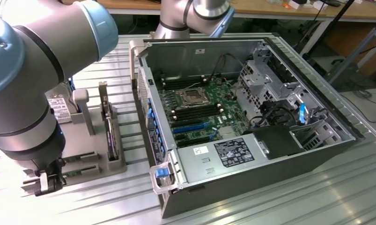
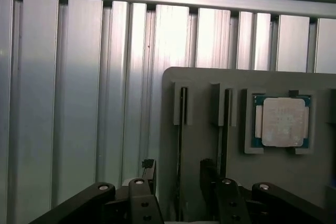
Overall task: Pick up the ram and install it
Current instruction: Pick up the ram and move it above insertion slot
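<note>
In the wrist view two ram sticks stand on edge in the slots of a grey holder [image 2: 205, 85]: one ram [image 2: 181, 129] and a second ram [image 2: 226, 129] beside it. My gripper [image 2: 178, 178] is open, just above the holder. Its dark fingers [image 2: 149, 174] stand on either side of the first stick, with a gap showing on each side. In the exterior view the gripper [image 1: 47, 182] hangs low over the holder [image 1: 94, 161] at the exterior view's left. The open computer case [image 1: 175, 197] lies to the right, with its motherboard [image 1: 200, 117] exposed.
A square silver processor chip [image 2: 282, 121] sits in a recess of the holder next to the sticks. A taller card [image 1: 106, 126] stands upright in the holder. Ribbed aluminium table [image 2: 79, 103] surrounds everything. My arm's large joint [image 1: 32, 61] looms at the exterior view's left.
</note>
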`<state>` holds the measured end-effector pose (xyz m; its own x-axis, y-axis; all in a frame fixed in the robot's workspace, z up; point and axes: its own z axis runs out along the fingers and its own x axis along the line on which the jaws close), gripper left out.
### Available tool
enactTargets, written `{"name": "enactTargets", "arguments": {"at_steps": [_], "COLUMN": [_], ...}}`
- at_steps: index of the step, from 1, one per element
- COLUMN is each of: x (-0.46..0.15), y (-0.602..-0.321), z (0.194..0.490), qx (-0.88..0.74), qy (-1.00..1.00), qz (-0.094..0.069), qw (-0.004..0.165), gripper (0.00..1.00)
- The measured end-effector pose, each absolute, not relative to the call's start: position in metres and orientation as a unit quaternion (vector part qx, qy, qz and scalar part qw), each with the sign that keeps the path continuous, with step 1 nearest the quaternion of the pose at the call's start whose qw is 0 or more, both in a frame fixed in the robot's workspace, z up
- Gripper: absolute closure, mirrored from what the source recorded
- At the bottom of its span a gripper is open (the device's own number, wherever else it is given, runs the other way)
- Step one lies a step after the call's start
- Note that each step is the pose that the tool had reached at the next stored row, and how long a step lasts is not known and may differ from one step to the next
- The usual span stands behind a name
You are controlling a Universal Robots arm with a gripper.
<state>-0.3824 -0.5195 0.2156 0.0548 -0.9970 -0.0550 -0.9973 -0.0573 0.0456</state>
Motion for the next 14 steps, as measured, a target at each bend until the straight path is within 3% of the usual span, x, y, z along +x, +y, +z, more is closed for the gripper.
{"name": "enactTargets", "arguments": {"at_steps": [14], "x": [-0.381], "y": [-0.519], "z": [0.199], "qx": [-0.727], "qy": [0.686], "qz": [0.039], "qw": [0.006], "gripper": [0.53]}}
